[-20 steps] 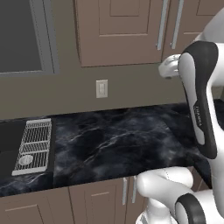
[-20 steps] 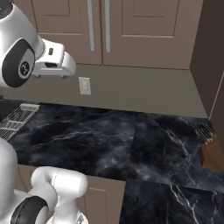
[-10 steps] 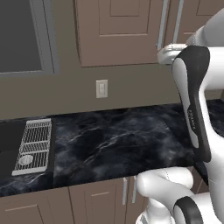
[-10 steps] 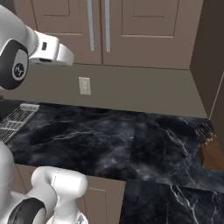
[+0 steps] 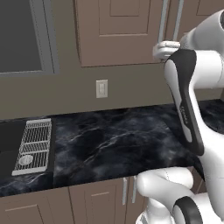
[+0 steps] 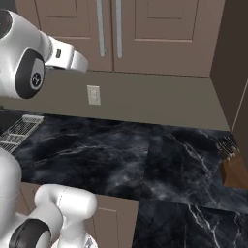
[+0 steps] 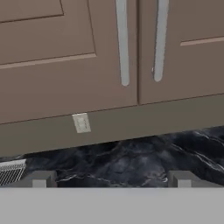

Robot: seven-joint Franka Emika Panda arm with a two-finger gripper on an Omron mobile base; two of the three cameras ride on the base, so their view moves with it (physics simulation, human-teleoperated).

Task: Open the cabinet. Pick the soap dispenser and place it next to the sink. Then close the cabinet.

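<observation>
The gripper (image 7: 111,178), fingers (image 7: 40,178) spread wide, faces the shut cabinet (image 7: 65,65) below its handles (image 7: 122,41), seemingly lining up to grab one.

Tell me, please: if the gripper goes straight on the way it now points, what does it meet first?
Probably the closed cabinet, near the bottom of its two doors by the handles. The open gripper faces them; depth is unclear.

arm (image 5: 192,87): glossy white rounded shells | joints: dark grey bands | tool (image 7: 111,178): two grey finger tips
</observation>
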